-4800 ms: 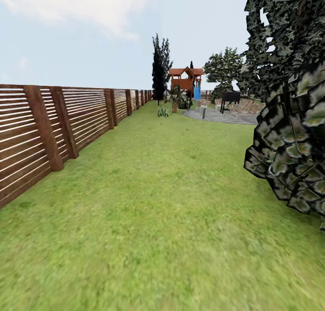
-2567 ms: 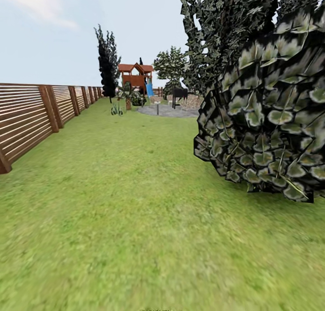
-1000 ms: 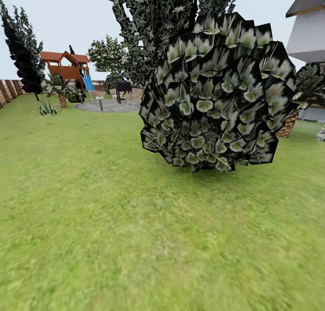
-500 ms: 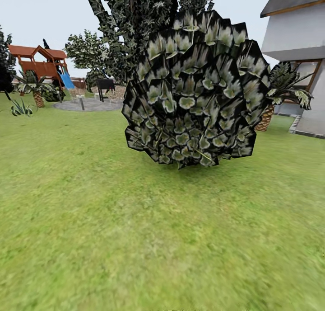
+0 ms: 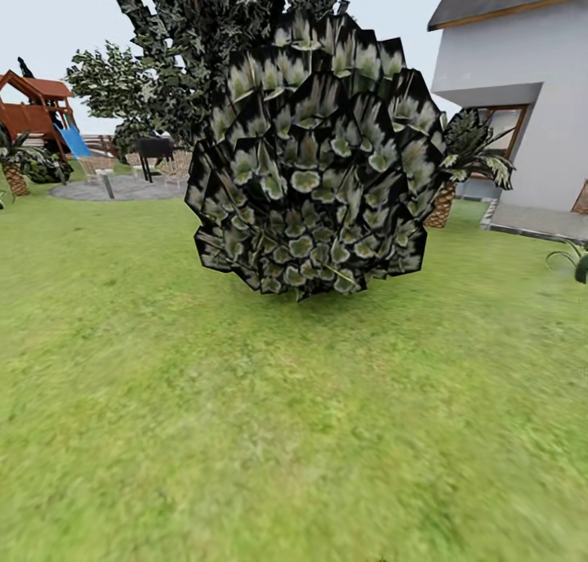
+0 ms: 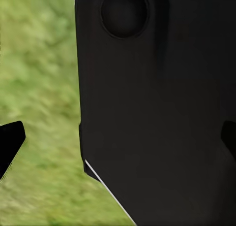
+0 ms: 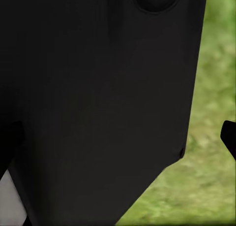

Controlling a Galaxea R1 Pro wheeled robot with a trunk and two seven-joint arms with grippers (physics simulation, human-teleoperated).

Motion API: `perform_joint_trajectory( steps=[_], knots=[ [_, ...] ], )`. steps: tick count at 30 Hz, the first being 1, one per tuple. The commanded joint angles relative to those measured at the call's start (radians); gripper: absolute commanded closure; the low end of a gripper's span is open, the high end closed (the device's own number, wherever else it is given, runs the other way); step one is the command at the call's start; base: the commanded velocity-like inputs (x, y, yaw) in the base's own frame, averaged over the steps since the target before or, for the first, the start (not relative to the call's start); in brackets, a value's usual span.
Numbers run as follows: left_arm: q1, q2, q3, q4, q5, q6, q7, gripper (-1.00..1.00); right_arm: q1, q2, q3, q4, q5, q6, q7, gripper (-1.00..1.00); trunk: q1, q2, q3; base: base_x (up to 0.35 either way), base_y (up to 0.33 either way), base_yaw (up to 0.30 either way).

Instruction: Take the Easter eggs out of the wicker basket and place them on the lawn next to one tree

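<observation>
Green lawn [image 5: 245, 431] spreads across the head view, flat and mottled, running back to a grey paved patch [image 5: 114, 189] w/ a dark grill-like object [image 5: 152, 149] on it. Dead centre stands a big round bush [image 5: 314, 162] of dark, pale-centred leaves, sitting low on the grass; a taller dark leafy tree [image 5: 204, 31] rises right behind it. Far off on the robot's left: a red-brown wooden play structure [image 5: 33, 113] w/ a blue slide [image 5: 75, 141], plus a small palm-like plant [image 5: 20, 166] near it. On the robot's right: a pale grey house [image 5: 523, 88], another palm-like plant [image 5: 461, 162] by its corner, and a paved strip [image 5: 539, 221] at the wall's foot.

Eggs, basket & the thick-trunked tree: can't place them from these views.

Left wrist view: black robot body panel [image 6: 162, 113] up close, blurred grass [image 6: 44, 88] beside it, one dark fingertip [image 6: 9, 142] at the edge and another at the opposite edge. Jaws' state: can't tell. Right wrist view: same sort of black panel [image 7: 98, 103], grass [image 7: 211, 137] alongside, a fingertip [image 7: 229, 136] poking in at the edge. Jaws' state: can't tell either.
</observation>
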Motion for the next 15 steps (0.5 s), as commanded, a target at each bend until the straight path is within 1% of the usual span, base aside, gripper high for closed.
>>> perform_joint_trajectory(
  steps=[1,15],
  knots=[
    [0.000,0.000,0.001,0.001,0.000,-0.003,0.000,-1.00,-0.001,0.000,-0.001,0.001,0.000,-0.005,0.001,-1.00,0.000,0.000,-0.002,0.000,0.000,-0.246],
    [0.000,0.000,0.000,0.001,0.000,-0.003,0.000,-1.00,0.000,-0.001,-0.001,0.002,0.000,-0.005,0.001,-1.00,0.000,0.000,-0.014,0.000,0.000,-0.247]
  ],
)
